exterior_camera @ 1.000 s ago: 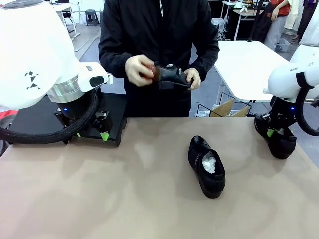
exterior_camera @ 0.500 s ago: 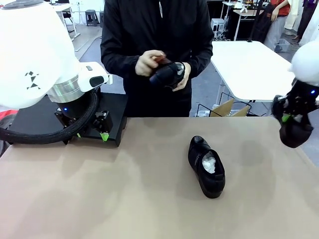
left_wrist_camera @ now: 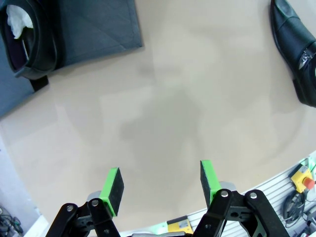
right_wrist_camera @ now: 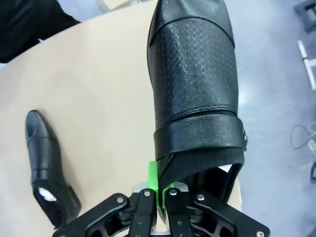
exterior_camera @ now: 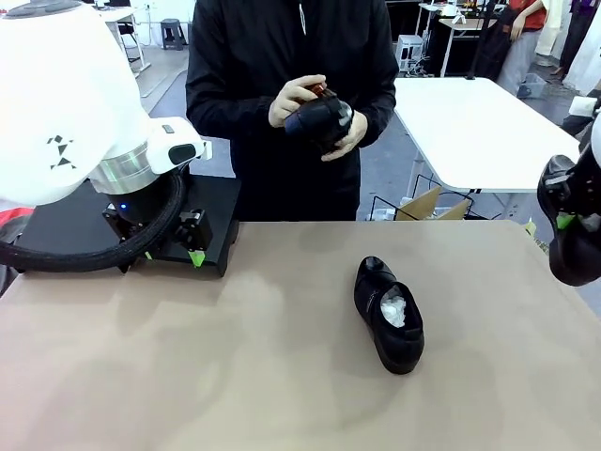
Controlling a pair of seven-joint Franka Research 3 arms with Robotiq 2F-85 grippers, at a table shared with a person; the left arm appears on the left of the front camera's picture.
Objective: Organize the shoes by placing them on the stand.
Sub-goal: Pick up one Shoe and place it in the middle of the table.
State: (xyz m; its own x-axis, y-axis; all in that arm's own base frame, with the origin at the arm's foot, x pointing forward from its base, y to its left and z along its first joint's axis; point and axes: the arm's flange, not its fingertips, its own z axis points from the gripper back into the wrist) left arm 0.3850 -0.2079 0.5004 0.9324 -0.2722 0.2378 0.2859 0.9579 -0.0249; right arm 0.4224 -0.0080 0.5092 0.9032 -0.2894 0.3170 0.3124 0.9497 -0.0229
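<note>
1. I judge one shoe of four to be placed. The racked shoe [left_wrist_camera: 29,44], with white paper in its mouth, sits on the stand [left_wrist_camera: 98,29] at the top left of my left wrist view. From the front, the stand [exterior_camera: 214,202] lies at the far left of the table [exterior_camera: 235,376], behind my left arm.
2. Three are not yet placed.
   - The held shoe [exterior_camera: 575,254] hangs in my right pincer [exterior_camera: 563,224] at the table's right edge and appears clear of the surface.
   - The middle shoe [exterior_camera: 390,319] lies on the table near its centre, paper inside.
   - The fourth shoe [exterior_camera: 321,120] is in the person's hands [exterior_camera: 296,101], at chest height beyond the far edge.
3. My right pincer [right_wrist_camera: 159,190] is clamped together on the thin rear rim of the held shoe [right_wrist_camera: 195,84]. A green pad shows just at the opening, and the toe points away from the wrist.
4. My left pincer [left_wrist_camera: 160,185] has its jaws apart with nothing between them, over bare table just in front of the stand. The racked shoe is up and left of its pads. The middle shoe [left_wrist_camera: 296,54] is well apart at the upper right.
5. As I see it, the held shoe is across the whole table from the stand. It needs a long carry leftwards, with the middle shoe lying between.
</note>
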